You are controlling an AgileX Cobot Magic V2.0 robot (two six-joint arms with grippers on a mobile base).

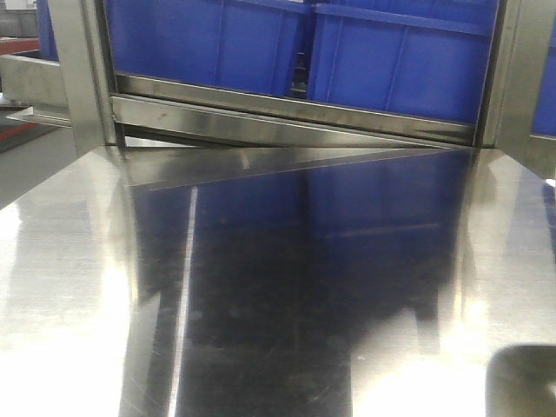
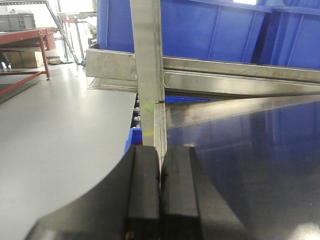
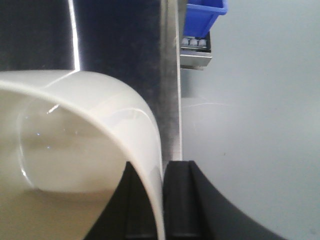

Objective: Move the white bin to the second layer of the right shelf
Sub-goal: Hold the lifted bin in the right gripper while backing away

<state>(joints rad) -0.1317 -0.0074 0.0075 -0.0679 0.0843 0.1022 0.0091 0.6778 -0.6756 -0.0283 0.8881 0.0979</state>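
The white bin [image 3: 75,145] fills the lower left of the right wrist view, a glossy cream tub whose rounded rim curves down between the jaws. My right gripper [image 3: 162,200] is shut on the bin's wall, with one finger inside and one outside. It hangs over the right edge of the steel tabletop [image 3: 120,45]. My left gripper [image 2: 160,190] is shut with nothing between its pads, at the tabletop's left edge and facing a steel upright [image 2: 147,75]. The right shelf second layer is out of view.
Blue crates [image 1: 391,61] stand on a steel rack level [image 1: 287,113] just behind the mirror-like tabletop [image 1: 287,287]. Steel uprights [image 1: 82,78] flank it. A blurred dark shape [image 1: 521,382] sits at the lower right. Another blue crate [image 3: 205,15] and grey floor [image 3: 250,125] lie to the right.
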